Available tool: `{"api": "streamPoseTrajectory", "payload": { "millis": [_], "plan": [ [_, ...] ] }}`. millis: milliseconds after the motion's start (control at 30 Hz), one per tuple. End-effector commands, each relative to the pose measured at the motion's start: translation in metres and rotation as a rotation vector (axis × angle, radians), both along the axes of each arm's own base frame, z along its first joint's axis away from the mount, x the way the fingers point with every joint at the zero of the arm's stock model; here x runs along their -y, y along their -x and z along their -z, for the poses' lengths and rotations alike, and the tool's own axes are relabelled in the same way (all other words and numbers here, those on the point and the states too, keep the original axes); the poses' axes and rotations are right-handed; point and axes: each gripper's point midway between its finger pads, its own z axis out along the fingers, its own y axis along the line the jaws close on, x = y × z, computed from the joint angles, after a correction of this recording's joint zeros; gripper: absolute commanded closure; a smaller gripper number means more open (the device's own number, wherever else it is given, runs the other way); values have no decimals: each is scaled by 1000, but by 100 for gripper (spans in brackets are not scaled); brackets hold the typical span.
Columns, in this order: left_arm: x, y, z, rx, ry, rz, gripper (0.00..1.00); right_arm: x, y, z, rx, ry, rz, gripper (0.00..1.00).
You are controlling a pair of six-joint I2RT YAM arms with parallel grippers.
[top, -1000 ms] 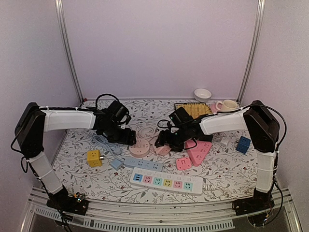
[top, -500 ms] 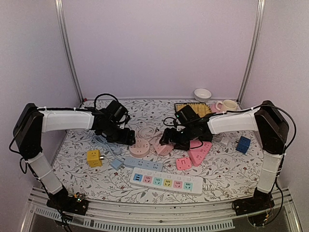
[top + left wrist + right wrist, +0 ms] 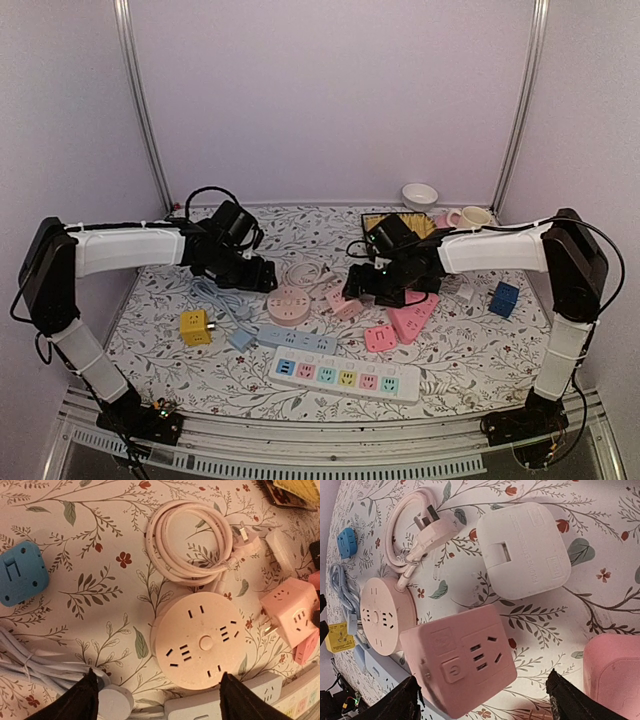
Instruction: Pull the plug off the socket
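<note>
A round pink socket [image 3: 289, 304] lies flat mid-table, its coiled pink cord [image 3: 187, 542] behind it. It also shows in the left wrist view [image 3: 200, 642] and the right wrist view [image 3: 382, 615]. A pink cube plug [image 3: 343, 303] lies apart to its right, its prongs bare toward the socket [image 3: 290, 610]. My left gripper [image 3: 157, 690] is open above and to the left of the socket. My right gripper [image 3: 482, 690] is open, with the cube [image 3: 465, 667] between its fingers and untouched.
A white square adapter [image 3: 522, 550] lies behind the cube. A blue power strip [image 3: 297, 342] and a white multicoloured strip [image 3: 345, 377] lie in front. A yellow cube [image 3: 195, 327], pink strips [image 3: 400, 322], a blue cube [image 3: 503, 298], a bowl [image 3: 420, 195] and a blue adapter [image 3: 22, 572] lie around.
The right gripper has drawn back to the right and up, and the pink cube now lies a little farther from the round socket. The left gripper has barely moved.
</note>
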Motion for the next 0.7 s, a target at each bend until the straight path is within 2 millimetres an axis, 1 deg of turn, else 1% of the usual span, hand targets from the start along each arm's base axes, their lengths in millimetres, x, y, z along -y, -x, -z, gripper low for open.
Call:
{"api": "streamPoseTrajectory", "payload": {
  "millis": [0, 100, 300, 400, 467, 567, 667],
  "plan": [
    [-7, -1, -2, 14, 3, -18, 16, 15, 1, -4, 15, 49, 4, 12],
    [-8, -1, -3, 15, 6, -22, 16, 16, 1, -4, 16, 59, 3, 12],
    [-12, -3, -12, 43, 25, -37, 16, 17, -5, -20, 60, 58, 8, 12],
    [-17, -6, -21, 71, 35, -50, 16, 18, -11, -34, 105, 58, 15, 12],
    [-21, -8, -28, 95, 43, -59, 16, 23, -17, -47, 159, 78, 26, 12],
    [-27, -13, -43, 140, 66, -73, 15, 39, -28, -72, 240, 92, 56, 11],
    [-35, -18, -58, 188, 85, -95, 9, 57, -41, -96, 317, 105, 96, 10]
  ]
}}
